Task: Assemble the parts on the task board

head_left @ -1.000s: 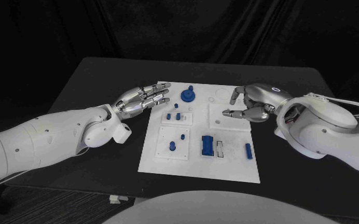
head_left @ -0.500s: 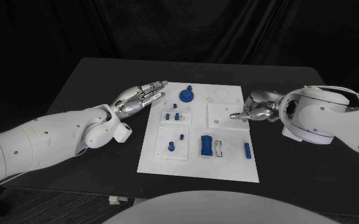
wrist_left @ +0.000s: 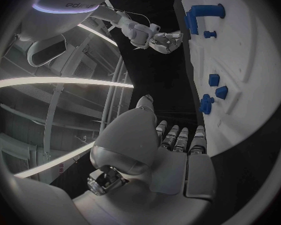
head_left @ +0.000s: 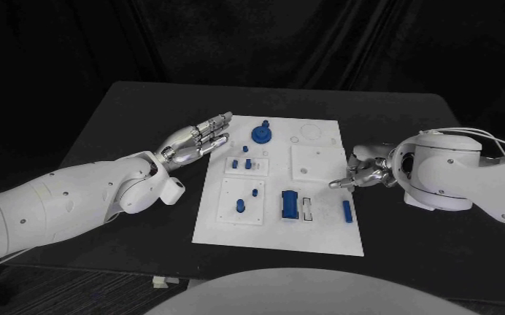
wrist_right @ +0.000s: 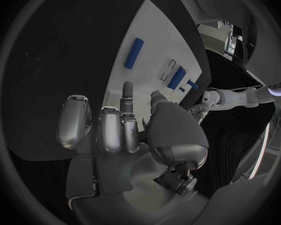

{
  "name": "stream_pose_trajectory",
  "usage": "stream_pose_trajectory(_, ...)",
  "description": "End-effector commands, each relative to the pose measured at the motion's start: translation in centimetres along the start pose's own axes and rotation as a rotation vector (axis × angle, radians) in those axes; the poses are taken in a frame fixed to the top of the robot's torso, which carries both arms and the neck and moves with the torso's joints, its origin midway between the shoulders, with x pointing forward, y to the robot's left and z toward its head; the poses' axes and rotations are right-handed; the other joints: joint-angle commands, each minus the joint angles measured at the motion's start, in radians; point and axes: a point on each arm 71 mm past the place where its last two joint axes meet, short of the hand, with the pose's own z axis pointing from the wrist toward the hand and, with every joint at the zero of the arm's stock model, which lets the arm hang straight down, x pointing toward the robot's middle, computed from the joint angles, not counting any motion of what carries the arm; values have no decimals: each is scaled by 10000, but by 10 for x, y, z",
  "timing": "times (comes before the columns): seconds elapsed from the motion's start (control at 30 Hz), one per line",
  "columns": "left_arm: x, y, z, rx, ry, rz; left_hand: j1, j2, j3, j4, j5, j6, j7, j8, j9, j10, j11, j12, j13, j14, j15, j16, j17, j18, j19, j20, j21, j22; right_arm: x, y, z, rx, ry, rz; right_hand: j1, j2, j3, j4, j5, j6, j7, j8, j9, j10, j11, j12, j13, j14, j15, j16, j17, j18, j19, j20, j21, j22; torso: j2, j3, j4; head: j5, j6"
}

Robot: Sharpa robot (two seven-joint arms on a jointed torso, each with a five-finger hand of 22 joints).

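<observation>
Task board (head_left: 316, 216): white rectangular plate laid flat mid-table (head_left: 126, 111), with raised square sub-plates. Blue parts seated on it: round knobbed piece (head_left: 263, 135) near the far edge, small pegs (head_left: 244, 163) on the upper-left sub-plate, more pegs (head_left: 248, 202) on the lower-left one, a rectangular block (head_left: 290, 205) at centre-bottom beside a pale slotted piece (head_left: 309, 209), and a slim bar (head_left: 347, 211) toward the right edge.

Left hand (head_left: 198, 139) is seen just off the board's left edge, fingers extended and slightly spread, nothing held. Right hand (head_left: 364, 170) is seen at the board's right edge, fingers curled inward with one pointing toward the board; no part is seen in it.
</observation>
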Motion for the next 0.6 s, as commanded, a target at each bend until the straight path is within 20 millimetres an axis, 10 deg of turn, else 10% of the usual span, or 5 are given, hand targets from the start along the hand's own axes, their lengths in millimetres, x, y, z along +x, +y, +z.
stream_pose_trajectory(0.03,1,-15,-2,2216,79,91,53,96,-23,-27,56,24,53,-28,-2,18,102,-17,-5,-9,138,-36,-9,81,-22,64,-57,-14,1,-3,-1,472,-203,-1125,119,35,-66,-9,-42,145,-12,-48,78,1023,-96,25,2625,534,-95,-13,-1,36,6,-46,36,1653,-5,4,2,-9,-2)
stream_pose_trajectory(0.6,2,-12,-3,2016,194,-46,285,124,73,-74,266,118,161,-14,10,33,273,28,1,-9,220,-36,-9,87,-19,140,-55,-11,17,-3,-3,487,324,-1633,336,85,-147,-68,-40,12,141,-998,64,1023,17,25,2625,513,-17,-98,-151,38,-2,2,-34,1640,1,4,1,-7,-2)
